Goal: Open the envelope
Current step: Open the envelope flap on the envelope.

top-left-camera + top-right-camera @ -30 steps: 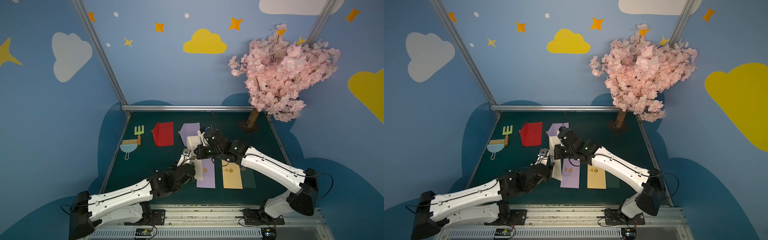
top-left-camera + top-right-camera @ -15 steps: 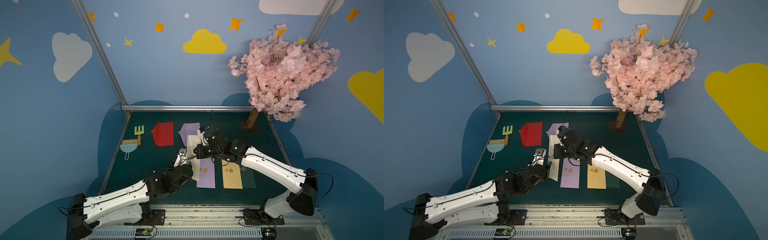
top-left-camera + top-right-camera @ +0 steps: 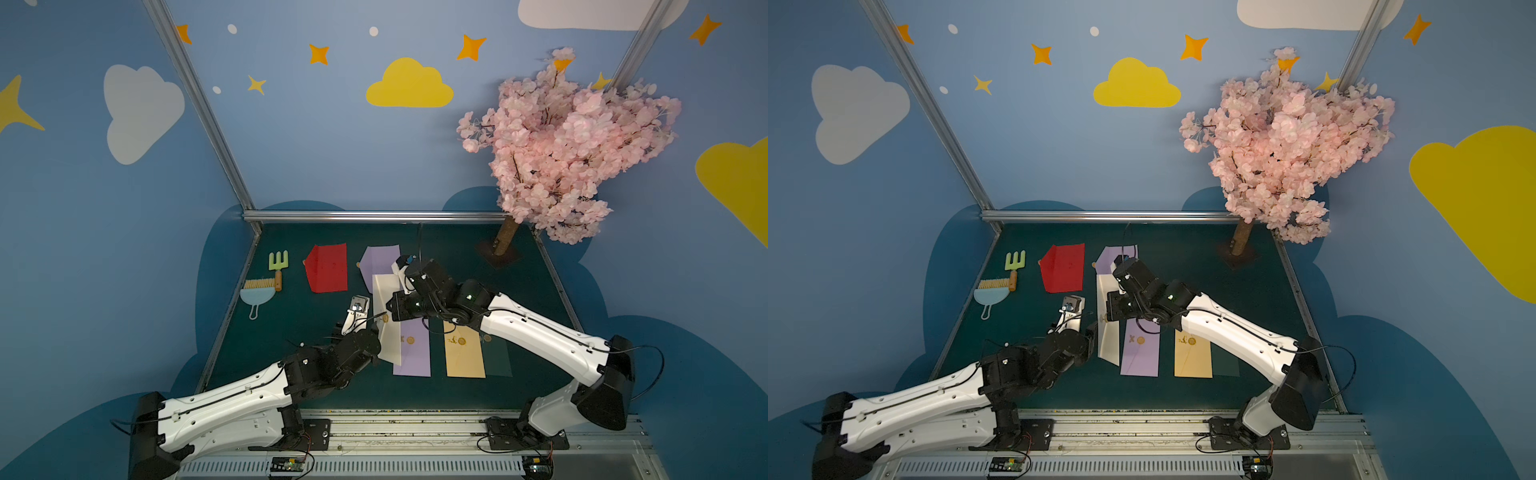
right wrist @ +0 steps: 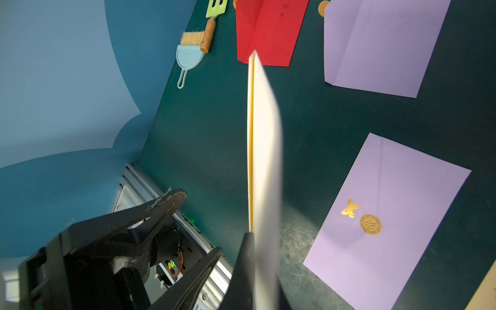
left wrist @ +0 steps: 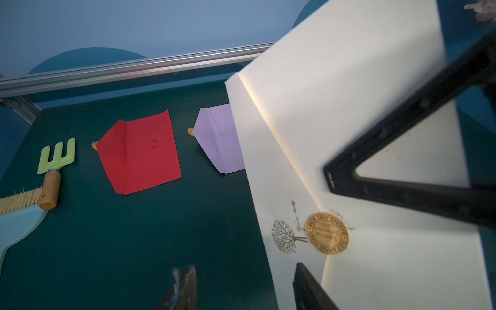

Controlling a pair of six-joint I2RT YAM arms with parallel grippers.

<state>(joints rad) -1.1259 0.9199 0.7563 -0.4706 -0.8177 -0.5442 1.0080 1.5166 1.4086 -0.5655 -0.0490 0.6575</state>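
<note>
Where the right claw (image 4: 254, 241) grips, the envelope (image 4: 264, 147) hides one finger.

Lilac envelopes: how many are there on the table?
2. The back lilac envelope lies open, partly behind the cream envelope; the front lilac envelope lies sealed beside the tan envelope. No other shows.

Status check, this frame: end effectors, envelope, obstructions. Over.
Right end effector shut on cream envelope, held up edgewise. Left end effector open, short of its side with gold seal. Seal in place. Sealed lilac envelope flat nearby, untouched.
</note>
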